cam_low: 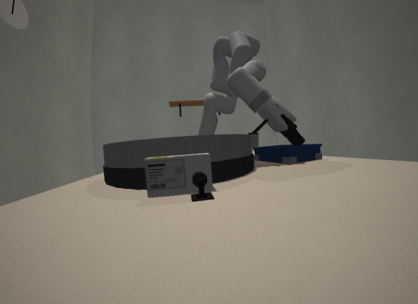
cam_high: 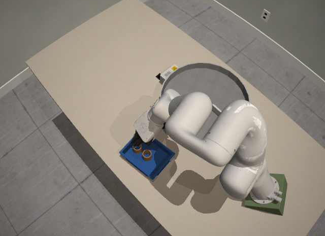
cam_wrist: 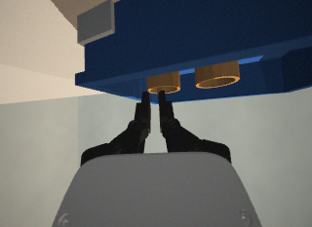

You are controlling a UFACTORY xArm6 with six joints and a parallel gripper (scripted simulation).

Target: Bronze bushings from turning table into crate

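The blue crate (cam_high: 149, 166) (cam_low: 273, 154) (cam_wrist: 195, 32) stands beside the grey turning table (cam_high: 204, 66) (cam_low: 175, 148). One bronze bushing (cam_high: 137, 151) (cam_wrist: 164, 81) stands in the crate near its corner. A second bronze bushing (cam_high: 147, 159) (cam_wrist: 216, 70) stands next to it. My gripper (cam_high: 135, 144) (cam_low: 298, 144) (cam_wrist: 154, 99) reaches at a slant into the crate at the first bushing. Its fingers are a little apart, at that bushing's rim, and grip nothing. No steel bushing shows; the arm and the turning table's wall hide part of its surface.
A grey-white box (cam_high: 167, 73) (cam_low: 165, 176) with a label stands against the turning table's outside. A small black stand (cam_low: 201, 191) is beside it. The arm reaches over the turning table from its green base (cam_high: 282, 191). The crate lies near the table's edge.
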